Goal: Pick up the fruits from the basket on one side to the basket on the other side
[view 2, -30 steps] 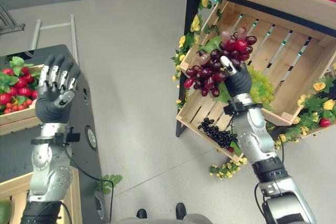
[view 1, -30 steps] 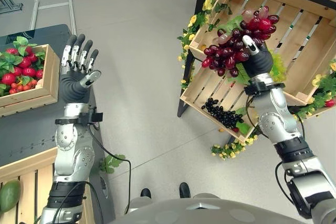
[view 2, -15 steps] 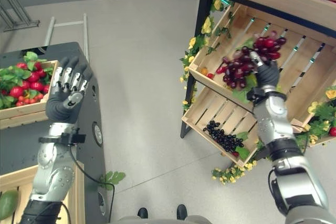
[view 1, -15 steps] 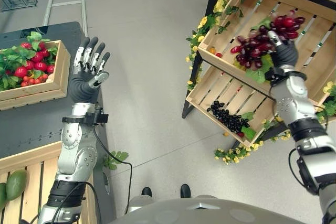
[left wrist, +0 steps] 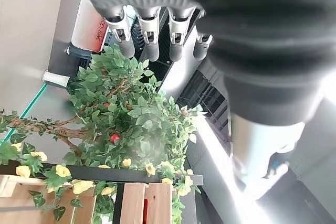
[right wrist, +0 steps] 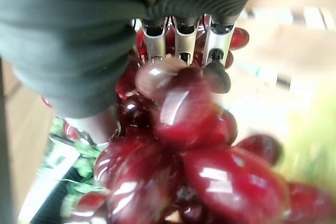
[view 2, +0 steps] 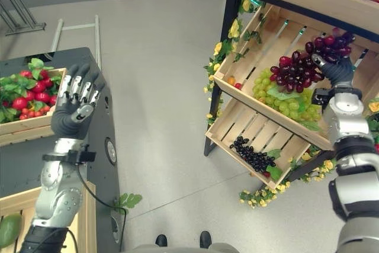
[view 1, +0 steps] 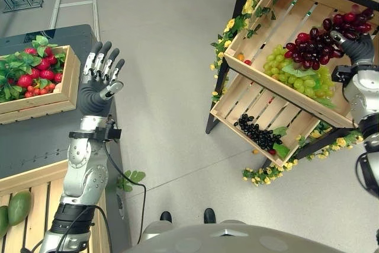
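Note:
My right hand [view 1: 356, 48] is shut on a bunch of dark red grapes [view 1: 311, 48], holding it just above the green grapes [view 1: 293, 76] in the upper slatted crate [view 1: 278, 22] of the stand on the right. The right wrist view shows the fingers [right wrist: 178, 35] curled over the red grapes [right wrist: 199, 150]. Raised beside the dark table, my left hand [view 1: 98, 80] is open with straight fingers [left wrist: 149, 38] and holds nothing. On the left, a wooden crate [view 1: 38, 108] holds red fruit [view 1: 26, 79] among green leaves.
The stand's lower crate [view 1: 237, 102] holds black grapes [view 1: 257, 135]. Yellow flowers and leaves [view 1: 228, 28] trim the stand's edges. Green mangoes [view 1: 18, 205] lie in a slatted crate at the lower left. A dark table [view 1: 35, 146] carries the left crate. Grey floor separates the two sides.
My right hand has carried the red grapes to the right and deeper into the upper crate, uncovering the green grapes. The left hand has stayed raised and open.

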